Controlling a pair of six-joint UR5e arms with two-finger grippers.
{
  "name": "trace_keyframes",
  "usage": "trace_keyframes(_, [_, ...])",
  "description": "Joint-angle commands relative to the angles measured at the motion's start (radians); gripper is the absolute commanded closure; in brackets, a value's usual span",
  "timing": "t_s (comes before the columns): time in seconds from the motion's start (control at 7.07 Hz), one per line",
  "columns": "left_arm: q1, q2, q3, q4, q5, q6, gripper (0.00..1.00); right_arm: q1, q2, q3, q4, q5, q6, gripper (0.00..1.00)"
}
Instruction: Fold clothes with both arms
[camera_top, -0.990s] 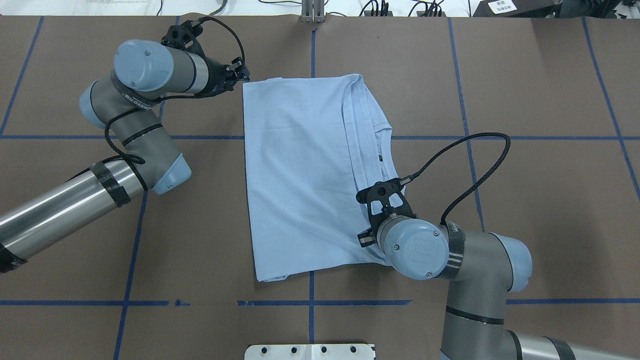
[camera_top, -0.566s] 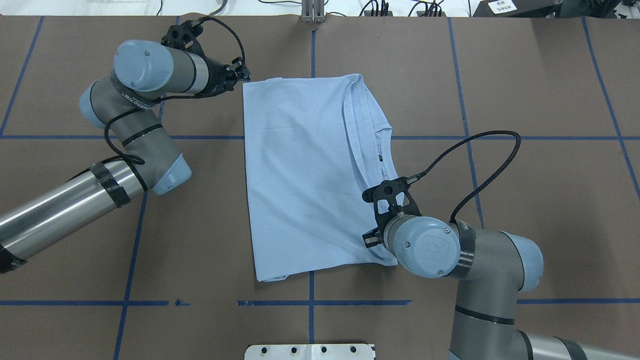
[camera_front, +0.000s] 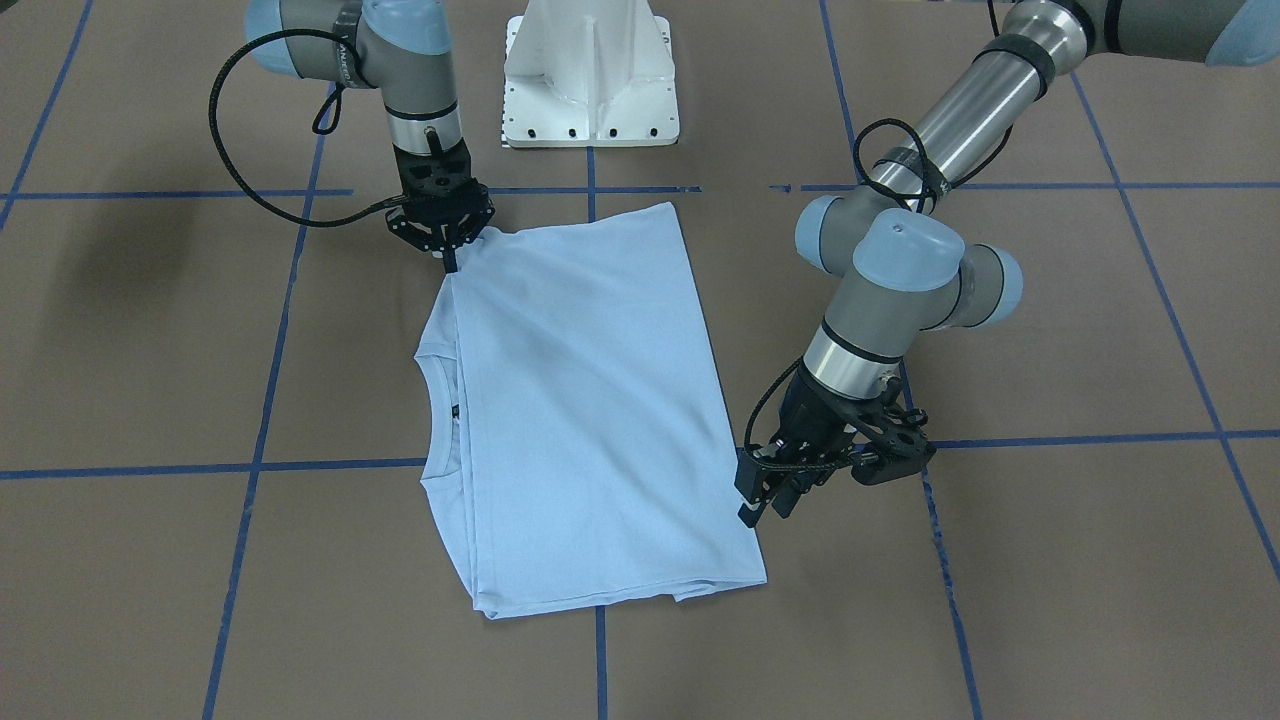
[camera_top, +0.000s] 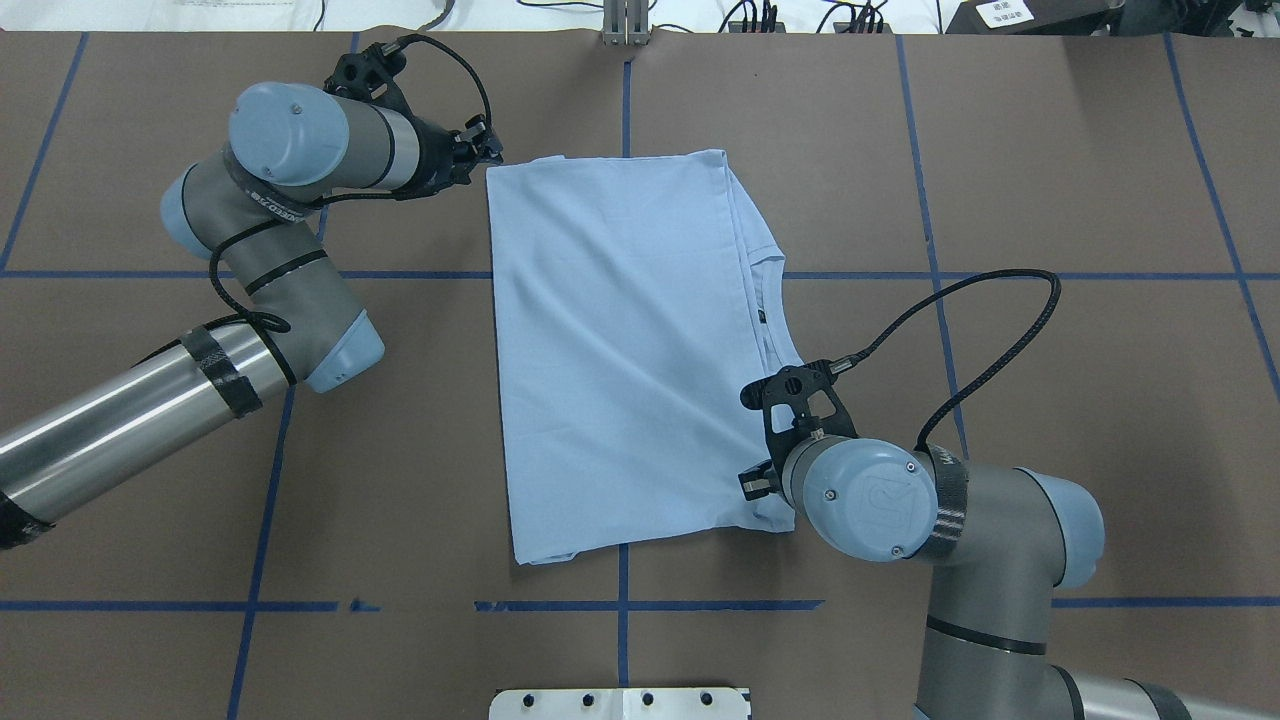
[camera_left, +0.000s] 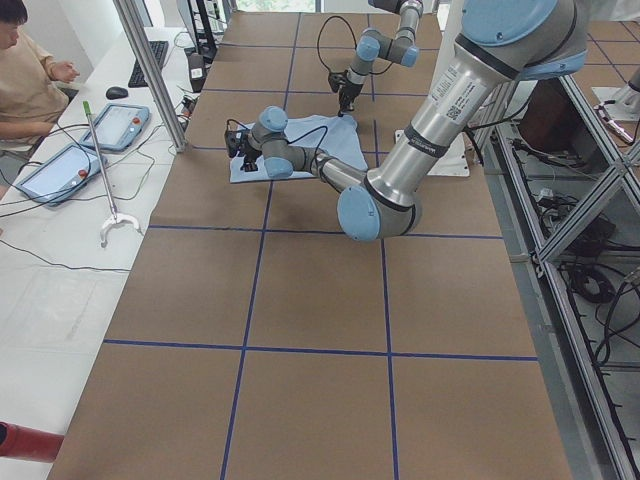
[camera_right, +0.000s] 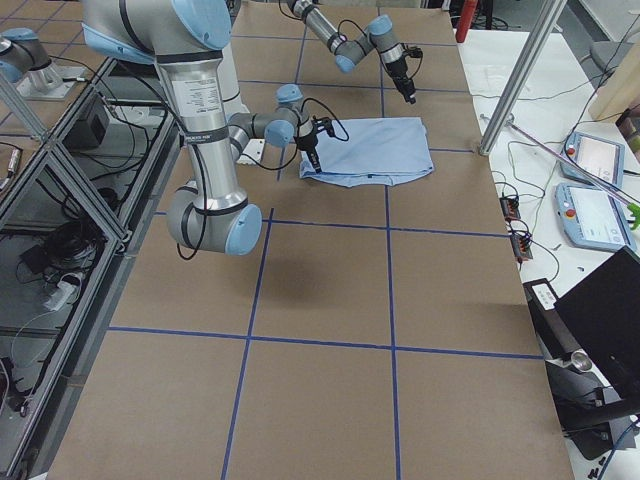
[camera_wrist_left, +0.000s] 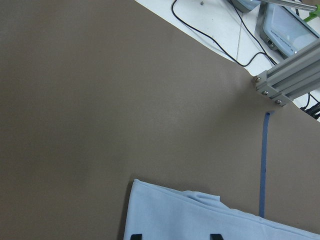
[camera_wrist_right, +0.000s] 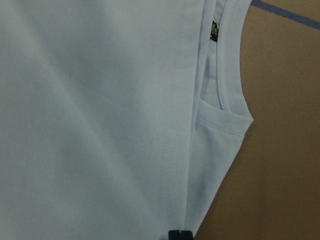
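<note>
T-shirt (camera_top: 610, 350) folded lengthwise, flat at middle of table (camera_top: 1050, 150), collar (camera_top: 765, 300) facing right. Right gripper (camera_front: 451, 260) clamped on near right corner, jaws pinched tight on cloth, fabric peaked there. Left gripper (camera_front: 764, 508) at far left corner, jaws half open, gripping nothing. Contact with cloth: cannot tell.

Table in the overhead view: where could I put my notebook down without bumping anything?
Bare: the stretch of table outside the right arm, and the strip between T-shirt and white base. Crowded: the T-shirt's corners, where the left tool and right tool sit.
</note>
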Motion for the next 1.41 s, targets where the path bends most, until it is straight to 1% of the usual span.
trace_keyframes(0.0, [0.002, 0.001, 0.001, 0.0, 0.0, -0.002, 0.45, -0.002, 0.014, 0.003, -0.001, 0.002, 0.09, 0.43])
trace_keyframes(0.14, [0.004, 0.001, 0.001, 0.0, 0.002, -0.002, 0.45, -0.008, 0.012, 0.003, 0.002, 0.003, 0.25, 0.3])
trace_keyframes(0.42, [0.004, 0.003, 0.001, 0.0, 0.002, 0.0, 0.45, -0.045, 0.017, 0.002, 0.005, 0.002, 0.656, 0.18])
trace_keyframes(0.57, [0.004, 0.003, 0.0, 0.0, 0.002, -0.002, 0.45, -0.057, 0.017, -0.004, 0.005, 0.0, 0.752, 0.12])
trace_keyframes(0.71, [0.004, 0.003, 0.001, 0.0, 0.002, 0.0, 0.45, -0.062, 0.017, -0.008, 0.003, -0.001, 0.8, 0.1])
trace_keyframes(0.85, [0.004, 0.003, 0.001, 0.0, 0.002, 0.0, 0.45, -0.066, 0.021, -0.014, 0.003, -0.001, 0.851, 0.1])
trace_keyframes(0.99, [0.004, 0.003, 0.001, 0.0, 0.002, -0.002, 0.45, -0.057, 0.052, -0.029, 0.003, -0.006, 0.853, 0.11])
trace_keyframes(1.27, [0.004, 0.003, 0.001, 0.0, 0.002, -0.002, 0.45, -0.027, 0.057, -0.047, 0.003, -0.007, 0.854, 0.12])
